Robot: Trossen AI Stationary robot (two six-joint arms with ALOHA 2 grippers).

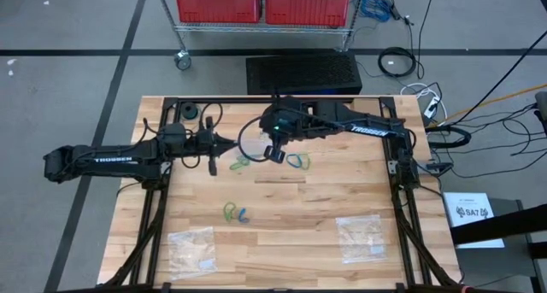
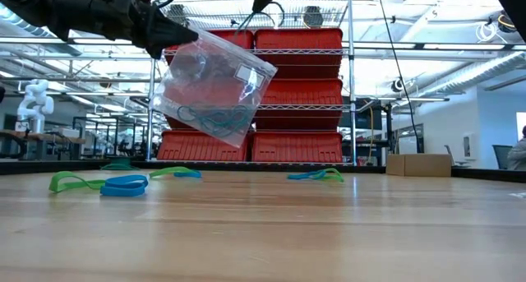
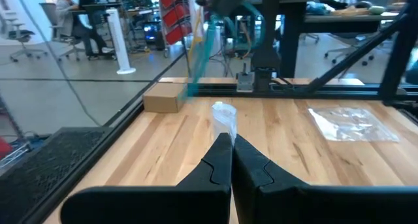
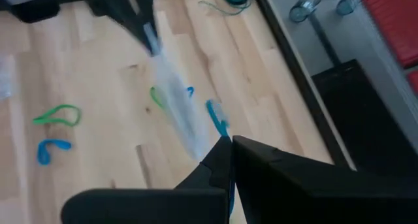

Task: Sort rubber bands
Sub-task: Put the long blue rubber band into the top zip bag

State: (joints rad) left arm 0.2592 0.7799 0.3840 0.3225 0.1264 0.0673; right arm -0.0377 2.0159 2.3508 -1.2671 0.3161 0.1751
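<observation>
A clear bag (image 2: 215, 85) hangs above the table (image 1: 282, 233), rubber bands (image 2: 123, 184) scattered beneath it.

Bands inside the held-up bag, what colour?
Blue-teal, bunched at the bottom of the clear bag; the bands show best in the low view.

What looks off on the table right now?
The clear bag hangs tilted in mid-air, pinched by the left tool, with bands inside. Loose rubber bands lie scattered on the table, unsorted.
</observation>
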